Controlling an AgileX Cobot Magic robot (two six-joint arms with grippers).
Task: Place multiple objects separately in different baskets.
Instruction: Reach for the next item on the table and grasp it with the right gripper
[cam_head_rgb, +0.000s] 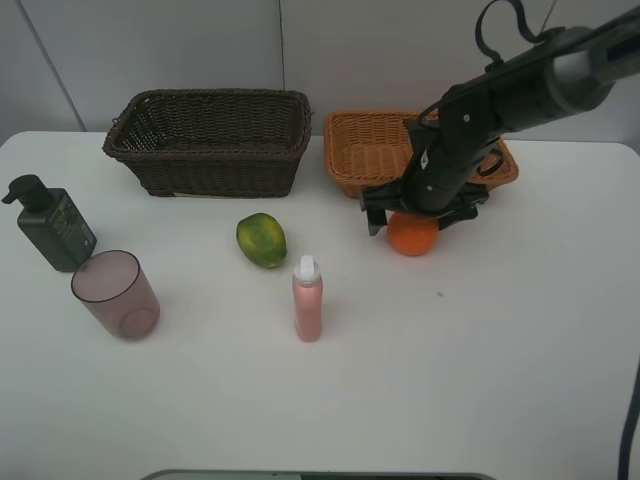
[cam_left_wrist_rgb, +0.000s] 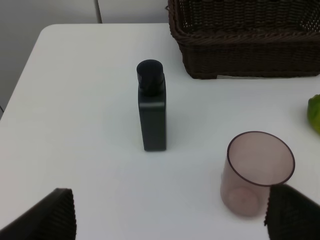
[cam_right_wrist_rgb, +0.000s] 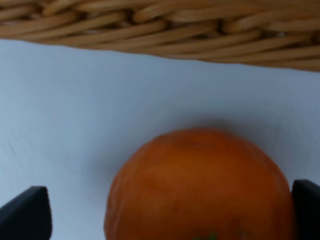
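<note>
White worktop (cam_head_rgb: 480, 380), toward far edge | step: orange (cam_head_rgb: 413, 238) is straddled by right gripper (cam_head_rgb: 418, 212), jaws wide, nothing gripped | next, as judged: closure required, then lift to orange-tan basket (cam_head_rgb: 345, 180).

Bright, even light from above, soft shadows
The white bench (cam_head_rgb: 500, 380) shows no glare and things on it cast faint, short shadows; the right wrist view is blurred (orange (cam_right_wrist_rgb: 200, 185) and orange-tan basket (cam_right_wrist_rgb: 160, 30) close up, out of focus), the other two sharp

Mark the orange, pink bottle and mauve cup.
orange (cam_head_rgb: 413, 239), exterior high view, exposed lower front.
pink bottle (cam_head_rgb: 308, 308), exterior high view, body middle.
mauve cup (cam_left_wrist_rgb: 245, 195), left wrist view, side wall.
</note>
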